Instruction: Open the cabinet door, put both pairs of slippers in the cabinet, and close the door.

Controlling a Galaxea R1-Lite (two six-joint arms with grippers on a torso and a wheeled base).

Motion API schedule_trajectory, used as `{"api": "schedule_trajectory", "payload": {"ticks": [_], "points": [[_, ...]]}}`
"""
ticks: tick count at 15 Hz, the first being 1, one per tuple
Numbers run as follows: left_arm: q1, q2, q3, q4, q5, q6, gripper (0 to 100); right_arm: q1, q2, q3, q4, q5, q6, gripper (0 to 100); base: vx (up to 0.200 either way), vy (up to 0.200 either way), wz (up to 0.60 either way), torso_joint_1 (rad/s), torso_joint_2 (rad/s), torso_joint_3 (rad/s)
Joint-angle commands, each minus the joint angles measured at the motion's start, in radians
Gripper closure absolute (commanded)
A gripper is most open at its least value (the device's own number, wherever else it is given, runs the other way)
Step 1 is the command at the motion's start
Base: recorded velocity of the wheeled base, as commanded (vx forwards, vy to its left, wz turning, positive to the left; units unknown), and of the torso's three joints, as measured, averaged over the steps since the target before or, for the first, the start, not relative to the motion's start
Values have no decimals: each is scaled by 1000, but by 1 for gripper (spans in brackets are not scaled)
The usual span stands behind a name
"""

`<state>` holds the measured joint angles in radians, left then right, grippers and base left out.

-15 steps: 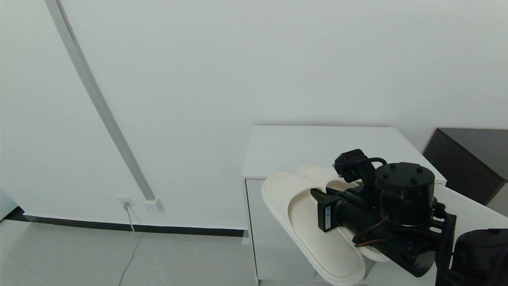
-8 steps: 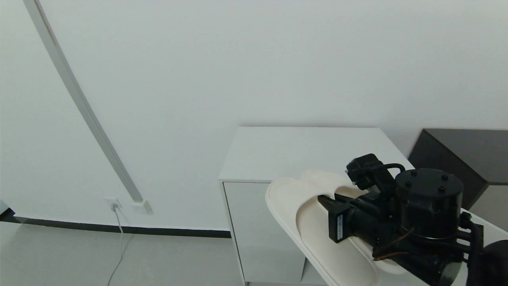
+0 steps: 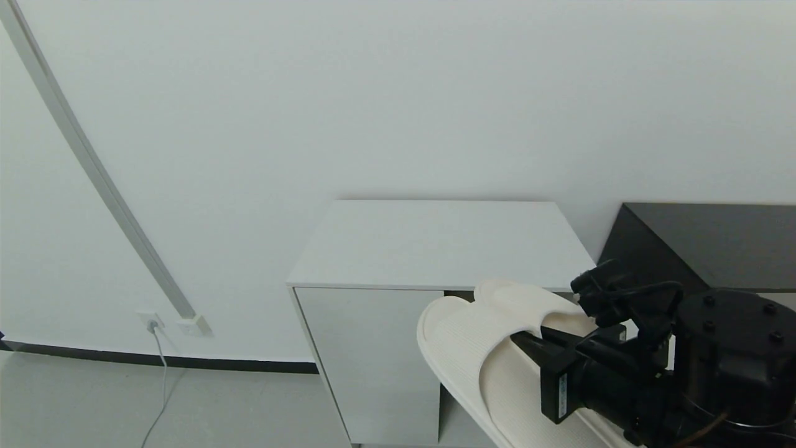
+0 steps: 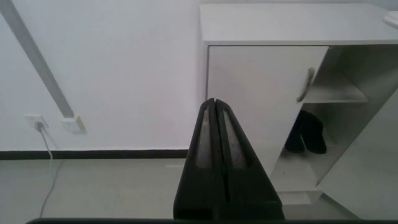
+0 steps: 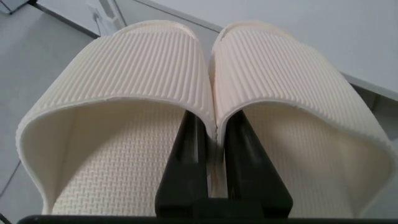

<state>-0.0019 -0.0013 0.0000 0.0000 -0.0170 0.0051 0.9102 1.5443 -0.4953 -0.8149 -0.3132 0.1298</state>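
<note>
We are pinching the cream slippers (image 5: 124, 81) by their touching strap edges in our right gripper (image 5: 214, 134) to hold both as one, toes ahead toward the open cabinet (image 3: 435, 242), while our left gripper (image 4: 215, 106) is idling pressed together, empty.

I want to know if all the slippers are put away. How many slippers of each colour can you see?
Cream slippers, held in the right gripper: 2
Black slippers, on a shelf in the open cabinet: 2, it seems
Total: 4
</note>
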Motion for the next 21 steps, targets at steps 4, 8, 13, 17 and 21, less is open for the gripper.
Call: {"api": "schedule_trajectory", "payload": {"ticks": [4,8,13,17,21], "points": [[0,1,0,0,0,-1,100,33,-15,41,-4,-3,-2,100,0,0,0,0,0,0],[0,1,0,0,0,-1,100,32,-3,43,-4,-1,-4,100,0,0,0,0,0,0],[0,1,0,0,0,-1,100,30,-4,43,-6,-3,-4,100,0,0,0,0,0,0],[0,1,0,0,0,-1,100,30,-1,44,-6,-3,-4,100,0,0,0,-20,47,27],[0,1,0,0,0,-1,100,30,2,46,-6,-3,-4,100,0,0,0,-154,358,192]]}}
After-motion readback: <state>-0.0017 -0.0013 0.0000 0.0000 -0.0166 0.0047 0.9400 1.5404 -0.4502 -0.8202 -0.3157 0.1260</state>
